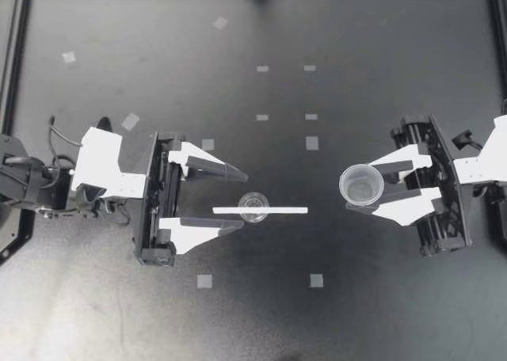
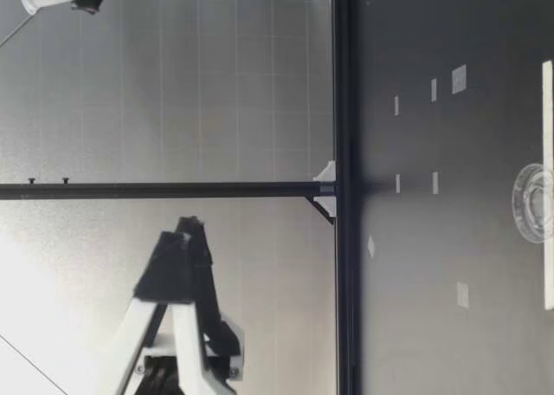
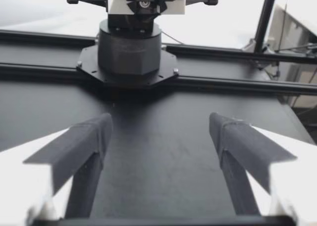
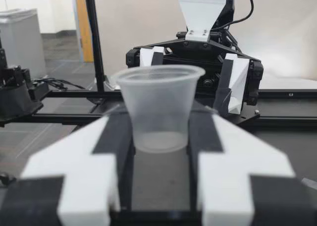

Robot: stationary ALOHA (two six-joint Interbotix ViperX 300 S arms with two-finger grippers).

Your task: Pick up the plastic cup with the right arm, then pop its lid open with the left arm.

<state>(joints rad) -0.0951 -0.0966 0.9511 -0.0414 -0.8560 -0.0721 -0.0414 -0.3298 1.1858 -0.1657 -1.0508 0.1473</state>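
Observation:
My left gripper [image 1: 243,199] stands open at the table's middle left. A small clear cup [image 1: 254,207] stands on the table just past its fingertips, with a white stick [image 1: 260,210] lying across its rim. In the low view my left gripper [image 2: 183,239] hangs well above the table, while the small cup [image 2: 532,203] and stick [image 2: 547,183] rest on the surface. Nothing lies between the fingers [image 3: 84,141] in the left wrist view. My right gripper [image 1: 364,188] is shut on an upright clear plastic cup [image 1: 361,184], which sits between its fingers [image 4: 99,151] as the cup [image 4: 158,102].
Small grey tape squares [image 1: 312,142] dot the black table. A black frame rail [image 2: 344,187] runs along the table's far edge. The left arm [image 4: 198,62] faces the right wrist camera, and a grey bin [image 4: 17,32] stands off the table beyond it.

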